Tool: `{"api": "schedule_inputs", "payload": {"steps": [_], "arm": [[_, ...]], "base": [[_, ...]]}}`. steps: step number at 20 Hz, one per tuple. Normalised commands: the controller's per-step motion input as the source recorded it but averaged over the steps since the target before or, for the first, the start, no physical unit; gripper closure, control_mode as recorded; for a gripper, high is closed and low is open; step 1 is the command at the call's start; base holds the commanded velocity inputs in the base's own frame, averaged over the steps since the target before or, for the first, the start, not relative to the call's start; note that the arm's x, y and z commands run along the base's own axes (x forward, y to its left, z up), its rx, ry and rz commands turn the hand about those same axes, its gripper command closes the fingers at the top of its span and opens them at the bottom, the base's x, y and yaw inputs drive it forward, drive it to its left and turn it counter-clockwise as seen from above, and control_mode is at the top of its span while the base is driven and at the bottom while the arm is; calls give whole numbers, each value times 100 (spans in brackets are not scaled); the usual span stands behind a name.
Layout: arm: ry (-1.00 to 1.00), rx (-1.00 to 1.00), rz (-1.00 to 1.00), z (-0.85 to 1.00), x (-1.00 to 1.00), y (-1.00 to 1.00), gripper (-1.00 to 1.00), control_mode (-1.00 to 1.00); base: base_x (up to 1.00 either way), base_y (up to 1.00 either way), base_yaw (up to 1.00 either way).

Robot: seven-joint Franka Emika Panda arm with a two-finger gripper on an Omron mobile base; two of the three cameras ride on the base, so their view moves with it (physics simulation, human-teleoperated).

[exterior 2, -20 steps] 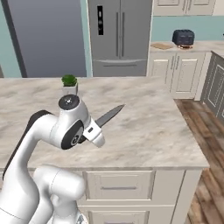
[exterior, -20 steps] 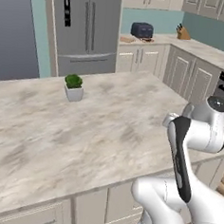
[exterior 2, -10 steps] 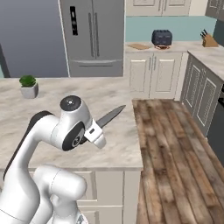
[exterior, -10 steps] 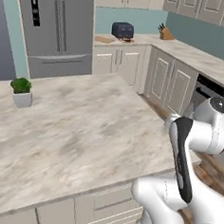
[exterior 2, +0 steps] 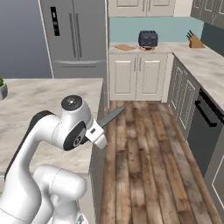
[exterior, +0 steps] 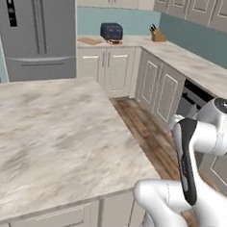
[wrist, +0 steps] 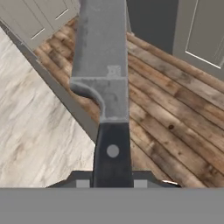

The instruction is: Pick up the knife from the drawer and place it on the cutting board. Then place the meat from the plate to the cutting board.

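knife [wrist: 103, 83] out of drawer, fingers clamped on its black handle; cutting board [exterior 2: 125, 47] far off; placing and meat left

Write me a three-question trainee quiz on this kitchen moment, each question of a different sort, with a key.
1. True or false: the knife is lying in the drawer.
2. Multiple choice: the cutting board lies on the far counter next to A) the toaster, B) the refrigerator door, C) a sink.
3. Fill in: in the hand view, below the knife's blade lies the wooden ____.

Key:
1. False; the gripper holds it by the black handle, blade pointing away over the floor.
2. A; the board sits just left of the toaster.
3. Floor.
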Motion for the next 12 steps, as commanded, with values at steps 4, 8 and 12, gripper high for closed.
{"api": "schedule_inputs", "payload": {"steps": [4, 8, 12], "arm": [[0, 0, 0, 0, 0, 0, 100, 100], [0, 0, 0, 0, 0, 0, 100, 100], [0, 0, 0, 0, 0, 0, 100, 100]], "base": [[66, -100, 8], [58, -100, 25], [31, -100, 31]]}}
